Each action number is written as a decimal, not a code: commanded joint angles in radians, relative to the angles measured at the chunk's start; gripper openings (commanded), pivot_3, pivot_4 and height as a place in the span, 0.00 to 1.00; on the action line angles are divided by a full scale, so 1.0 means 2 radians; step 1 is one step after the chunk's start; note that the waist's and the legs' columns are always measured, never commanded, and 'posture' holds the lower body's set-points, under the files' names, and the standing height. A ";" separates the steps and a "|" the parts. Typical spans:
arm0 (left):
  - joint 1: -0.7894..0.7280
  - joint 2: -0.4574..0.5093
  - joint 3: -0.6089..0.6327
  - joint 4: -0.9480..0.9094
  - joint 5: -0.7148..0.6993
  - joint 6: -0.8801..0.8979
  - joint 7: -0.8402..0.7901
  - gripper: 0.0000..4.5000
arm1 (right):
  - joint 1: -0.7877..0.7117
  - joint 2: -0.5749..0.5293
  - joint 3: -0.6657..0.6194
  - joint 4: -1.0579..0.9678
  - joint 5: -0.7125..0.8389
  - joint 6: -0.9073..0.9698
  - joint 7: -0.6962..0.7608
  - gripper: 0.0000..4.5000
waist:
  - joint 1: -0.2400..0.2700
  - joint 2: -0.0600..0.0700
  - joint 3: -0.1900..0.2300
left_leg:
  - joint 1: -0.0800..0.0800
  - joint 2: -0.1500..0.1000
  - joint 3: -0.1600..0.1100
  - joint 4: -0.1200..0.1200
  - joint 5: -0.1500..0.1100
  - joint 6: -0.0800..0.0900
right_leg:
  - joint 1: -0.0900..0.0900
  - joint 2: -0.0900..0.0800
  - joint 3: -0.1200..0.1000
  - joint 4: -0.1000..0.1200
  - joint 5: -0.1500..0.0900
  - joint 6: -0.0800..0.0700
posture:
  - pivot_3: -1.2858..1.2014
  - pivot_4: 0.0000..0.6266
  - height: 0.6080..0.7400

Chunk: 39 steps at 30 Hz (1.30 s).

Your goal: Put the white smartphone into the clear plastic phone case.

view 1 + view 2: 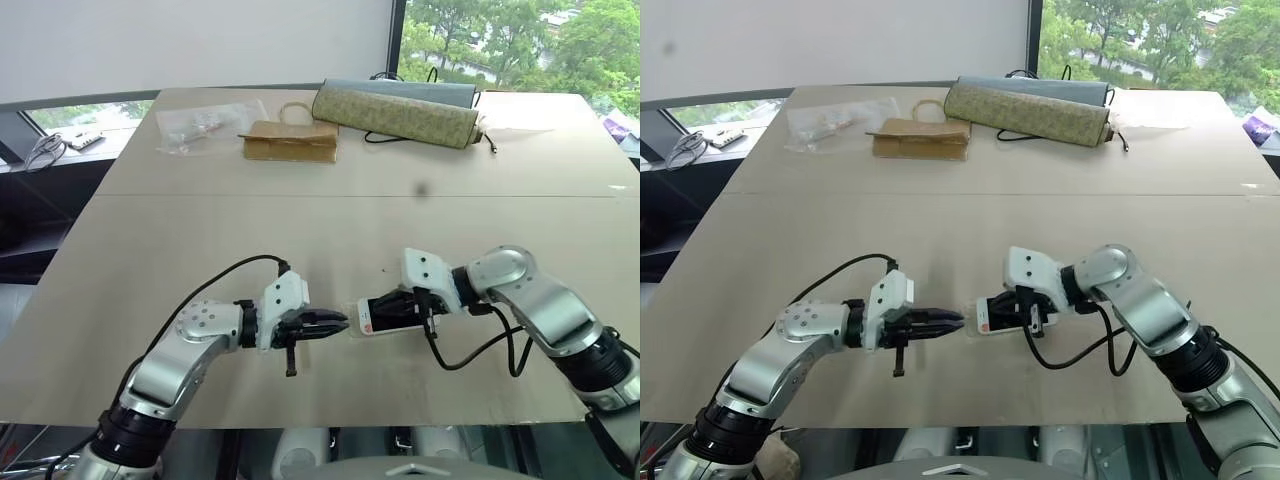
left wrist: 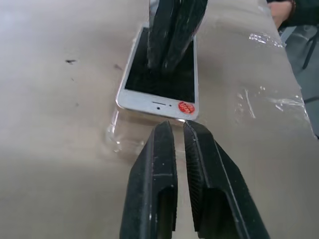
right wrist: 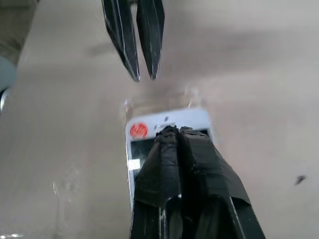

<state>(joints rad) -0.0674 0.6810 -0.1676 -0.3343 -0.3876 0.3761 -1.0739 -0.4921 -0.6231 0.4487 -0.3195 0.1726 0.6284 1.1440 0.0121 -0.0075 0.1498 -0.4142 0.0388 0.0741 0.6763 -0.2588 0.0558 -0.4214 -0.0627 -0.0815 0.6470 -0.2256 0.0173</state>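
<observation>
We find the white smartphone (image 1: 385,313) lying screen-up on the tabletop (image 1: 330,220), near its front edge. Its red-marked end rests inside the clear plastic phone case (image 2: 130,138), whose open end projects past the phone toward the left gripper (image 1: 338,322). The right gripper (image 3: 174,133), fingers pressed together, rests its tips on the screen and holds nothing. Seen from the head camera, the left gripper lies at 9 o'clock from the phone, just beside the case's end; its fingers are nearly together and grip nothing. At 11 o'clock, well apart toward the far edge, we note a brown paper bag (image 1: 290,139).
</observation>
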 commanded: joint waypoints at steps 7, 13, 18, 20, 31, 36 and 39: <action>0.010 0.039 0.040 -0.034 -0.030 0.029 -0.007 0.08 | -0.010 -0.006 0.082 0.055 -0.068 -0.054 0.017 0.00 | 0.000 0.000 0.000 | 0.001 0.000 0.000 0.000 0.000 0.000 | 0.000 0.000 0.000 0.000 0.000 0.000 | 0.52 0.24 1.00; 0.019 0.046 0.043 -0.029 -0.028 0.026 -0.006 0.08 | -0.019 0.000 0.105 0.083 -0.089 -0.050 0.022 0.00 | 0.000 -0.001 -0.001 | 0.002 0.000 0.000 0.000 0.000 0.000 | 0.002 0.000 0.000 0.000 -0.001 -0.002 | 0.52 0.24 1.00; 0.027 0.035 0.022 -0.027 -0.010 0.018 0.003 0.08 | -0.020 0.020 0.085 0.080 -0.072 -0.029 0.014 0.00 | -0.001 -0.001 -0.001 | 0.008 0.000 0.001 -0.002 0.000 0.000 | 0.006 -0.003 0.001 -0.001 -0.002 0.000 | 0.52 0.24 1.00; 0.028 0.030 0.017 -0.023 -0.004 0.015 0.007 0.08 | -0.016 0.028 0.055 0.060 -0.046 -0.023 0.011 0.00 | 0.000 -0.001 -0.001 | 0.008 0.000 0.001 -0.003 0.000 0.000 | 0.005 -0.003 0.001 -0.001 -0.002 0.000 | 0.52 0.24 1.00; 0.027 0.023 0.002 0.079 0.036 -0.069 -0.019 0.04 | 0.019 -0.057 -0.113 -0.089 0.044 0.065 -0.029 0.00 | 0.002 0.000 0.000 | 0.003 0.000 0.000 -0.003 0.000 0.000 | 0.002 -0.004 0.001 -0.002 -0.001 -0.002 | 0.52 0.24 1.00; 0.017 0.015 -0.005 0.101 0.042 -0.093 -0.025 0.04 | 0.061 -0.118 -0.140 -0.093 0.028 0.045 -0.049 0.00 | 0.001 0.000 0.000 | 0.002 0.000 0.000 -0.003 0.000 0.000 | 0.002 -0.004 0.001 -0.002 -0.001 -0.002 | 0.52 0.24 1.00; 0.010 0.010 -0.010 0.107 0.044 -0.098 -0.026 0.04 | 0.076 -0.133 -0.150 -0.095 0.030 0.046 -0.056 0.00 | 0.001 0.000 0.000 | 0.002 0.000 0.000 -0.003 0.000 0.000 | 0.002 -0.004 0.001 -0.002 -0.001 -0.002 | 0.52 0.24 1.00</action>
<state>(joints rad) -0.0423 0.7055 -0.1702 -0.1441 -0.3337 0.1796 -1.1389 -0.3390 -0.8755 0.1847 -0.4746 0.2311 0.7358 1.0405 0.0150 -0.0071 0.1500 -0.4097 0.0385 0.0732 0.6710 -0.2588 0.0559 -0.4177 -0.0702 -0.0801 0.6428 -0.2280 0.0134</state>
